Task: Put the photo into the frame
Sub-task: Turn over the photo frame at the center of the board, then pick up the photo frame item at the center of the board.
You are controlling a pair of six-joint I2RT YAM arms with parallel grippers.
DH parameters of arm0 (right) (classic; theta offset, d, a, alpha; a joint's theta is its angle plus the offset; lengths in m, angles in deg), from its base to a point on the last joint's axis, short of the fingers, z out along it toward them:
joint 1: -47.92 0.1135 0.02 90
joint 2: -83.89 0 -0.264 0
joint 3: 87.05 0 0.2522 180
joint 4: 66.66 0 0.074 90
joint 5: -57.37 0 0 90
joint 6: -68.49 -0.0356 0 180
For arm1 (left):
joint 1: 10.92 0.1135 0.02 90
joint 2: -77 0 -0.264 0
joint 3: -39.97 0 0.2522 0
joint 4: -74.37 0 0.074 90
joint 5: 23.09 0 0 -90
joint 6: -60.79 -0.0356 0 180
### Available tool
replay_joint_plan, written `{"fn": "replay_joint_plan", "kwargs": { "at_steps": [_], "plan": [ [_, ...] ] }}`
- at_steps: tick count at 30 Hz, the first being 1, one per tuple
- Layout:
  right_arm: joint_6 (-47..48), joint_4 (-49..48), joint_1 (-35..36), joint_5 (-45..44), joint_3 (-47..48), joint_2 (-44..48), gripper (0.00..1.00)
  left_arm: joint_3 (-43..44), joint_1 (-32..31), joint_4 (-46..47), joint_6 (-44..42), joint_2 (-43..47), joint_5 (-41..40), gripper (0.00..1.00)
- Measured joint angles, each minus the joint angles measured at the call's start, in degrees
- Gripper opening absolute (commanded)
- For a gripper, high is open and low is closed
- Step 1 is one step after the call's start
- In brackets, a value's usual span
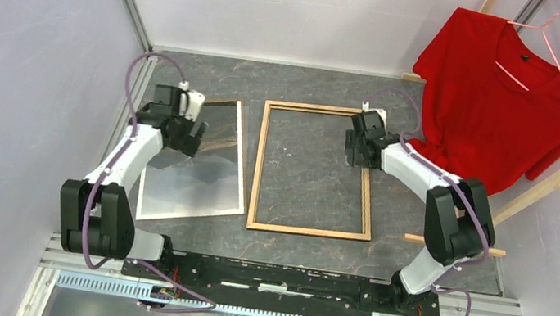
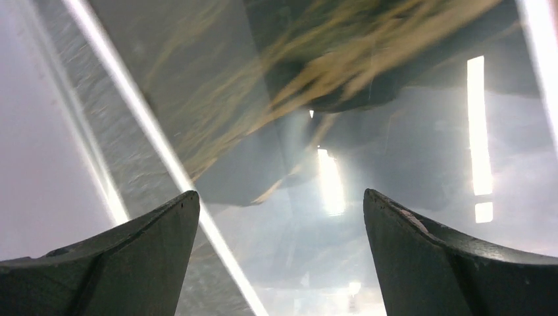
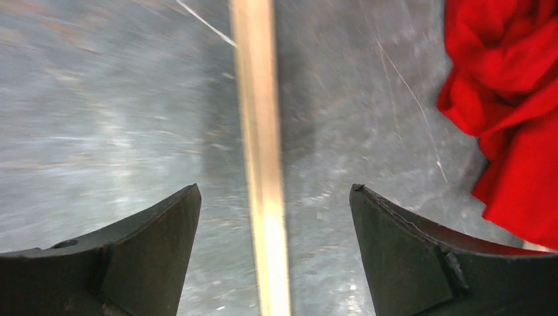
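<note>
The frame (image 1: 259, 163) lies flat at centre of the bench (image 1: 308, 170), its long axis running top to bottom; the right hand (image 1: 361, 149) hovers released over its upper-right rail (wood between spread fingers). At left lies the photo (image 1: 203, 184), also lengthwise, under the released left hand (image 1: 188, 133).

Photo (image 1: 203, 184) far corner hidden under left pincer (image 2: 281, 197); frame (image 3: 263, 164) rail blurred.
</note>
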Motion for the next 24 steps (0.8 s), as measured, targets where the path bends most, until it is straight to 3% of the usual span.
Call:
{"fn": "replay_joint_plan", "kwargs": {
  "at_steps": [6,11,14,24],
  "plan": [
    [-2.0,-1.6,10.1,8.9,13.3,1.1,0.92,1.1,15.1,-0.6,-5.2,0.2,1.1,1.00],
    [-4.1,-7.1,23.3,19.2,28.2,-7.5,0.91,1.1,26.7,0.1,-9.6,-0.3,1.0,1.00],
    [-5.5,-8.5,27.5,23.8,34.0,-14.9,0.90,1.1,32.0,1.7,-11.3,-2.8,0.4,1.00],
    [-12.9,-8.7,28.7,27.8,35.1,-28.6,0.88,-3.9,34.9,8.8,-11.9,-6.4,-2.1,1.00]
  ]
}}
